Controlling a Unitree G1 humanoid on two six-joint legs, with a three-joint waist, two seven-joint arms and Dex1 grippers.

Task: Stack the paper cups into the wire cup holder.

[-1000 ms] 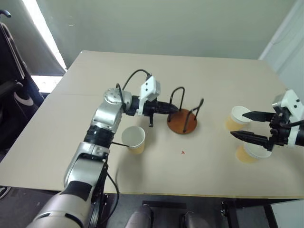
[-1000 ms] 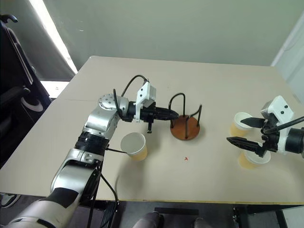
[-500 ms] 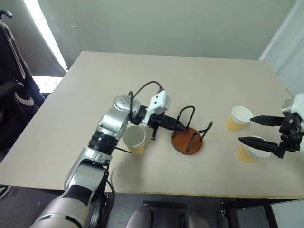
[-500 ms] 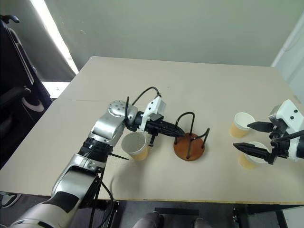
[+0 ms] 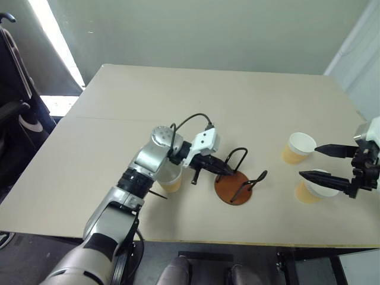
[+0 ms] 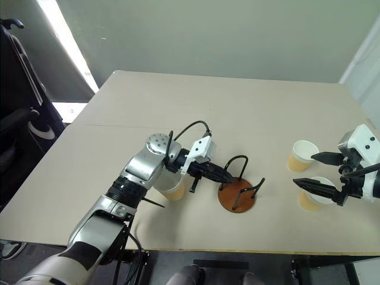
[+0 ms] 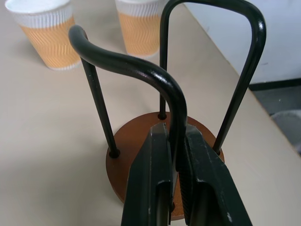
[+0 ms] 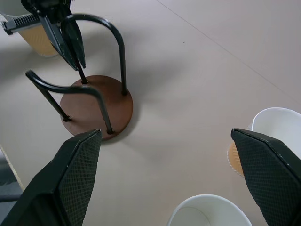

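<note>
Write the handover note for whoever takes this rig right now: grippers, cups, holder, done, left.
Left gripper: shut on a wire loop of the black wire cup holder with round reddish-brown base, near the table's front edge.
Right gripper: open, empty, hovering by two tan paper cups with white rims at the table's right side.
Third tan paper cup: upright beside the left forearm, left of the holder.
Done: no cup is in the holder.
Left: stack all three cups.

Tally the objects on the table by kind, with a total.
Paper cups: 3
Wire cup holder: 1
Total: 4
</note>
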